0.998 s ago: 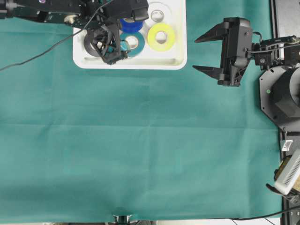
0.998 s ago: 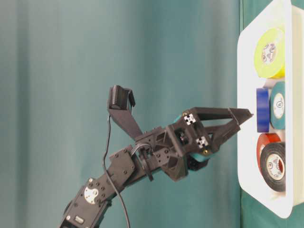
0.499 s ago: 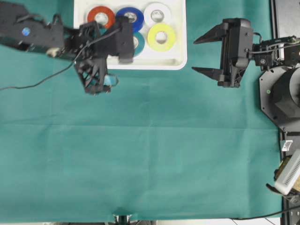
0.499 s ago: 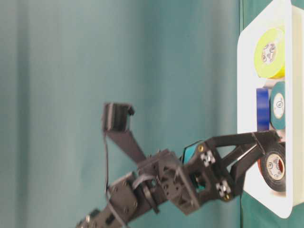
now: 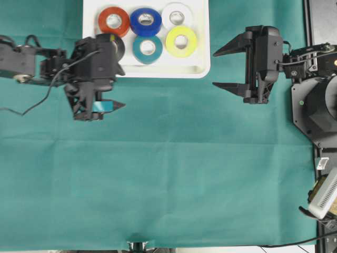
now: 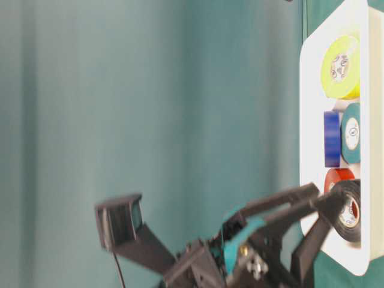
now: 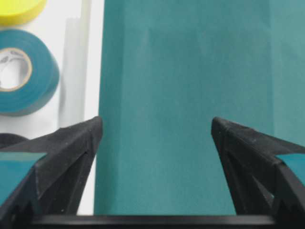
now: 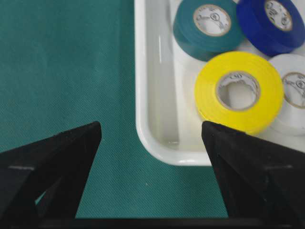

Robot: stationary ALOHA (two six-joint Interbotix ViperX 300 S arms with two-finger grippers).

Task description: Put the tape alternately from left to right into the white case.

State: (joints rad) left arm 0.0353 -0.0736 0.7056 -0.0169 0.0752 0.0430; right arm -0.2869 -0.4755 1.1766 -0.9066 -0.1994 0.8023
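Six tape rolls [image 5: 148, 30] lie in the white case [image 5: 201, 47]; left pincer [image 5: 108, 79] and right pincer [image 5: 227, 67] flank it, both open, empty.

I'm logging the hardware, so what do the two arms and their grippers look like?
Both arms are black. The left gripper has lattice-like triangular fingers with teal pads and a thin black cable trailing off it. The right gripper has two pointed black fingers on a boxy black body, with thin wires at its wrist.

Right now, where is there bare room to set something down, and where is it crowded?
Bare green cloth spans everything below the white case and between the left gripper and right gripper. The case is crowded: red-orange, blue, white, teal and yellow rolls.
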